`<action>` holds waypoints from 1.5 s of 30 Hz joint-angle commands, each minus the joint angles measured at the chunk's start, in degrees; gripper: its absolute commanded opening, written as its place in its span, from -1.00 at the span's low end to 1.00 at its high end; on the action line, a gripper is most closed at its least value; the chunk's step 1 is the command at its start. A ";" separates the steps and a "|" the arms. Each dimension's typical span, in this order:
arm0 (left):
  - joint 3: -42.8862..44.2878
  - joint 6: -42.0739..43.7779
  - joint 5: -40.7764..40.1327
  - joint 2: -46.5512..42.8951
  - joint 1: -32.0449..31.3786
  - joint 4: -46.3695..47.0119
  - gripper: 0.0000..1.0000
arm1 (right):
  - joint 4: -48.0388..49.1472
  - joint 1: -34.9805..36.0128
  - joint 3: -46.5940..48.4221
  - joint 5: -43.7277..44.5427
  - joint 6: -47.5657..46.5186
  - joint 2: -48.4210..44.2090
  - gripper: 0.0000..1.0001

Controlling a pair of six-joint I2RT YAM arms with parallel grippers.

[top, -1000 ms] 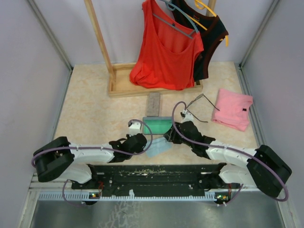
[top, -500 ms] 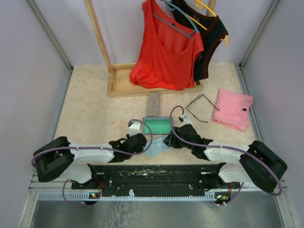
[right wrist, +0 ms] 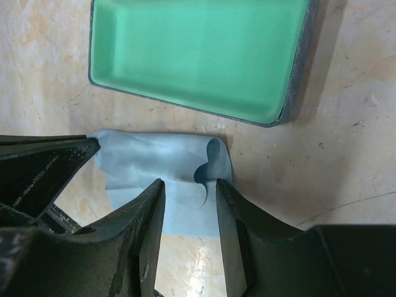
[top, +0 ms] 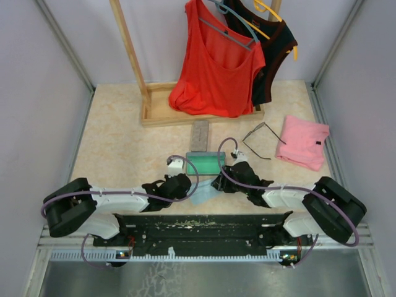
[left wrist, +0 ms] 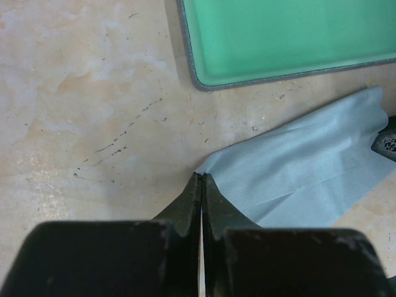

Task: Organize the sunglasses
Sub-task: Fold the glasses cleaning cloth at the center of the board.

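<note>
Left gripper clamps cloth's corner, lower centre; right gripper, fingers parted, straddles its fold just below case's rim.

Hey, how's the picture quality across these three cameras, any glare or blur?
Top view: evenly lit, sharp, only soft shadows. Left wrist view: table crisp, left gripper a dark, soft-edged mass up close. Right wrist view: bright sheen on the table inside the right gripper, below the wiping cloth.
</note>
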 commanded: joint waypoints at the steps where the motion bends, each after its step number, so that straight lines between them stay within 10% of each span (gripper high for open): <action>1: -1.27 -0.02 0.68 0.23 0.29 -0.20 -1.00 | 4.16 -0.69 1.22 -0.32 -0.40 0.88 -0.21; 45: -1.84 -0.37 1.21 -0.58 0.27 -0.48 -1.00 | 7.13 -0.98 0.88 0.02 -1.80 3.02 -0.22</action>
